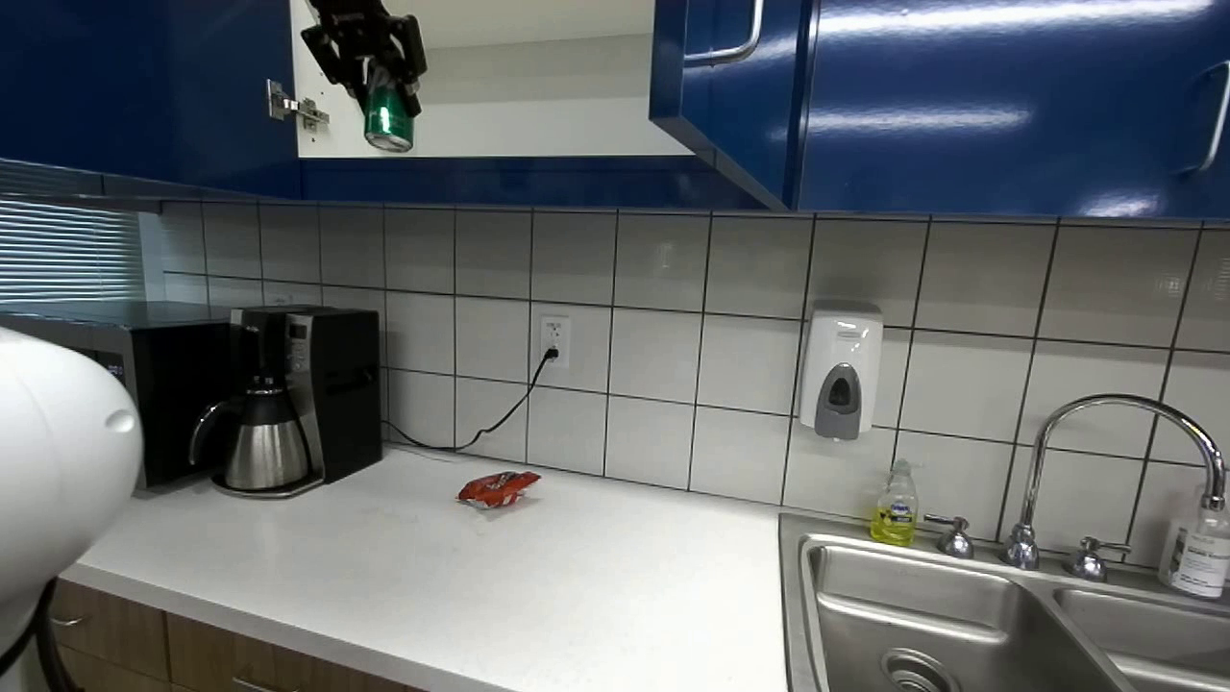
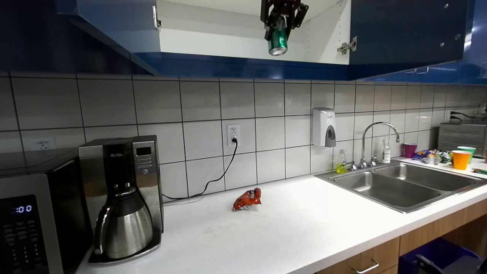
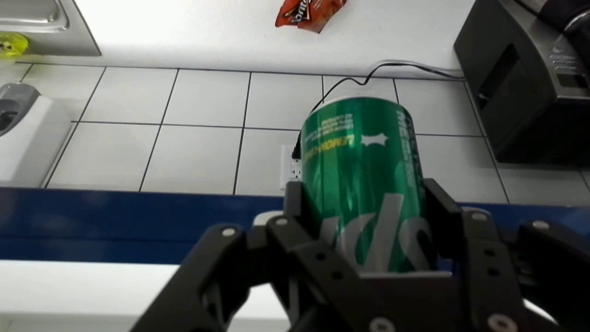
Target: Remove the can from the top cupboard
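The green can (image 1: 390, 123) is held between the fingers of my gripper (image 1: 387, 98), its metal end pointing down and slightly tilted. It also shows in an exterior view (image 2: 278, 42) with the gripper (image 2: 279, 33) above it. In the wrist view the can (image 3: 362, 152) fills the space between both fingers of the gripper (image 3: 362, 186). The top cupboard (image 1: 548, 106) has its blue doors open and shows a pale interior; it also shows in an exterior view (image 2: 213, 36). The can appears in front of the cupboard's opening, above its lower blue edge. The exact depth is unclear.
Open cupboard doors (image 1: 735, 96) (image 2: 407, 34) flank the opening. Below is a white counter (image 2: 289, 236) with a red chip bag (image 2: 248, 199), a coffee maker (image 2: 148, 182) and a microwave (image 2: 34, 213). A soap dispenser (image 1: 842, 370) and sink (image 1: 798, 596) are further along.
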### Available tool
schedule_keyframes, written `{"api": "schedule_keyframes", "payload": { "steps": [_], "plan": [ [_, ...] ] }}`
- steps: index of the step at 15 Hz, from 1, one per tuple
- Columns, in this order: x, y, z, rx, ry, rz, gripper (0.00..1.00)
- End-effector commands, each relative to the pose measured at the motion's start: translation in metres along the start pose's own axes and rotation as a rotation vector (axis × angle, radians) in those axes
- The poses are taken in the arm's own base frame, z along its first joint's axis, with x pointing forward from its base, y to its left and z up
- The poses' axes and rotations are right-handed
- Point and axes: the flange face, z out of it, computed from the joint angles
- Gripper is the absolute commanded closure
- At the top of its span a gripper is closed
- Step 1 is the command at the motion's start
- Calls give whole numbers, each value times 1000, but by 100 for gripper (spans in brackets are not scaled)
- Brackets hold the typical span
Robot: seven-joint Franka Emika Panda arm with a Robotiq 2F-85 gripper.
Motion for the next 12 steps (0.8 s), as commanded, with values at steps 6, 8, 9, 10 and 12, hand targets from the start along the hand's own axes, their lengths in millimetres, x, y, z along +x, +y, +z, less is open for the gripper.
{"api": "schedule_keyframes", "payload": {
  "steps": [6, 8, 9, 10, 12],
  "plan": [
    [-83, 17, 25, 18, -14, -24, 62],
    [-94, 21, 39, 18, -22, -27, 62],
    [-100, 23, 47, 17, -26, -27, 62],
    [-105, 24, 55, 21, -32, -30, 62],
    [-114, 25, 74, 25, -35, -35, 62]
  ]
}}
